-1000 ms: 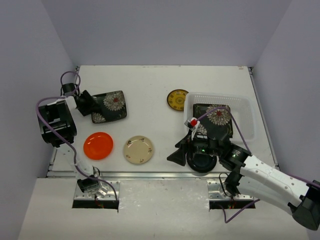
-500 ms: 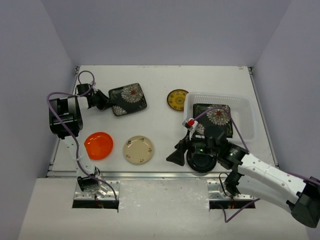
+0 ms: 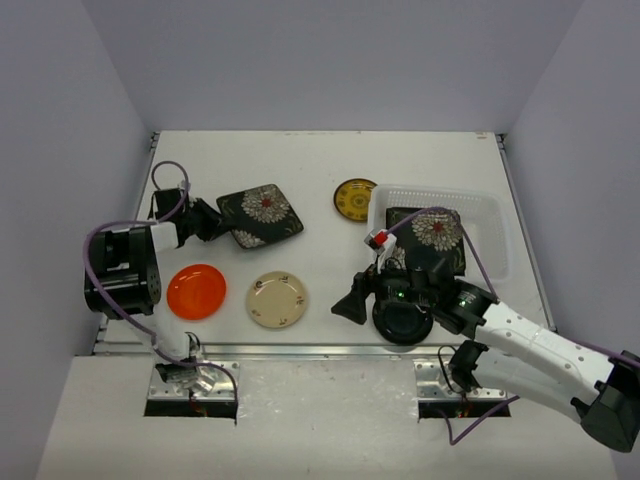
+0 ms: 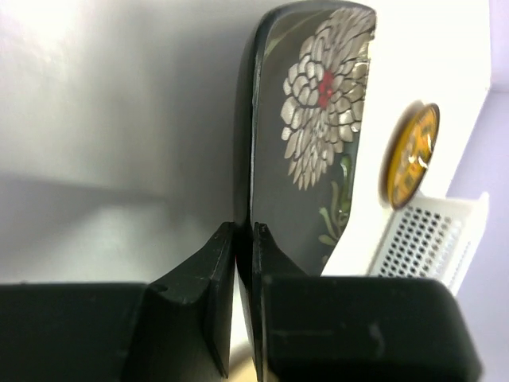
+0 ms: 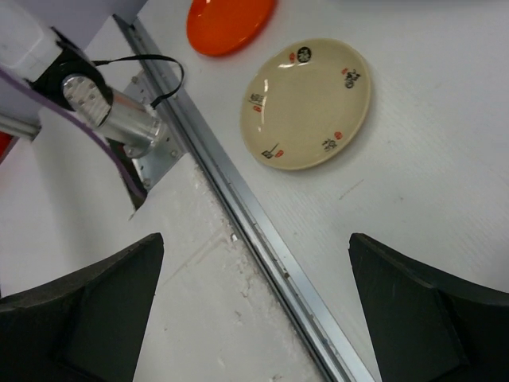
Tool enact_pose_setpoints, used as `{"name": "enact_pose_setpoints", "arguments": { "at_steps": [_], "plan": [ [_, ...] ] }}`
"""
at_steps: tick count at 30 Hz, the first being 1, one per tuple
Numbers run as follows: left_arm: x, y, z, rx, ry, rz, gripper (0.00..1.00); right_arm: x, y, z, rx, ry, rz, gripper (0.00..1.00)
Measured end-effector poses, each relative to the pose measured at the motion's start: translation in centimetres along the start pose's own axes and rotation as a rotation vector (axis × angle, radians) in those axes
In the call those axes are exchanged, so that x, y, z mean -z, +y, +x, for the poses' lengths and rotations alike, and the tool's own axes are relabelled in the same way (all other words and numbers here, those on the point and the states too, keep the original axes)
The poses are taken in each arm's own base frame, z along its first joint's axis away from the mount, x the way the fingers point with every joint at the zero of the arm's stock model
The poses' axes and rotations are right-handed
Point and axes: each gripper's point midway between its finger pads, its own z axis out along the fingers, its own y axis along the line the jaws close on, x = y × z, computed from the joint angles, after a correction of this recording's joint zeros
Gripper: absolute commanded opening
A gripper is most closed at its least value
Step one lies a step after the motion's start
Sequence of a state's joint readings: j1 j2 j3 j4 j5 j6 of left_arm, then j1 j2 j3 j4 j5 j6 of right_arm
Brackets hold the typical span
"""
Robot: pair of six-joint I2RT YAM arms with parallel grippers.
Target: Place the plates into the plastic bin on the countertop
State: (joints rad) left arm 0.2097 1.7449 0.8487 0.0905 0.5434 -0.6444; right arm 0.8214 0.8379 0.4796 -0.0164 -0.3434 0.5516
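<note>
From above, the left arm bends in from the frame's left edge. Its left gripper (image 3: 207,222) is clamped on the rim of a black square plate with a white flower (image 3: 262,212), left of centre on the flat white countertop (image 3: 300,160). The right arm reaches in from the lower right, and the right gripper (image 3: 358,300) points left with its claw spread wide over bare countertop, just left of a glossy black round plate (image 3: 402,320). The white perforated plastic bin (image 3: 487,245) on the right holds a second black floral square plate (image 3: 430,238). A patterned yellow round plate (image 3: 354,199) lies just beside the bin's upper left corner.

The left wrist camera shows the fingers (image 4: 219,263) pinching the floral plate's thin edge.

The right wrist camera shows a cream round plate (image 5: 308,103) and a glossy orange round plate (image 5: 231,20) near the metal strip (image 5: 238,207).
</note>
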Motion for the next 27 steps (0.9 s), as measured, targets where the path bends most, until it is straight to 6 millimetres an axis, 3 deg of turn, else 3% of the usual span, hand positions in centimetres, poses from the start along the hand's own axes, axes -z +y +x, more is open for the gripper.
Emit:
{"name": "enact_pose_setpoints", "arguments": {
  "at_steps": [5,8,13,17,19,22,24,25,26,27],
  "plan": [
    [3.6,-1.8,4.3,0.017,0.027,0.056,0.00,0.4,-1.6,-3.8,-0.036,-0.002,0.143,0.99],
    [5.4,-4.6,5.4,-0.026,0.038,0.138,0.00,0.5,-2.7,-6.6,-0.073,-0.022,0.165,0.99],
    [8.7,-9.4,7.4,-0.136,0.054,0.302,0.00,0.3,-4.7,-9.2,-0.109,0.006,0.200,0.98],
    [10.8,-11.7,10.3,-0.208,0.112,0.403,0.00,-0.4,-8.1,-11.2,-0.151,0.026,0.225,0.89],
    [11.6,-12.6,12.2,-0.240,0.160,0.449,0.00,-0.9,-9.7,-11.0,-0.181,0.053,0.232,0.87],
    [12.9,-13.3,14.6,-0.268,0.214,0.499,0.00,-2.8,-10.8,-9.8,-0.237,0.124,0.192,0.65],
    [13.6,-13.6,15.5,-0.281,0.235,0.523,0.00,-3.8,-10.9,-8.8,-0.273,0.162,0.161,0.43],
    [13.8,-13.7,15.8,-0.286,0.242,0.532,0.00,-4.1,-10.8,-8.4,-0.293,0.178,0.140,0.41],
    [13.9,-13.7,16.0,-0.286,0.243,0.533,0.00,-4.3,-10.2,-8.2,-0.312,0.183,0.101,0.14],
    [13.9,-13.5,16.2,-0.282,0.243,0.530,0.01,-4.5,-9.9,-8.3,-0.310,0.179,0.079,0.00]
  ]
}}
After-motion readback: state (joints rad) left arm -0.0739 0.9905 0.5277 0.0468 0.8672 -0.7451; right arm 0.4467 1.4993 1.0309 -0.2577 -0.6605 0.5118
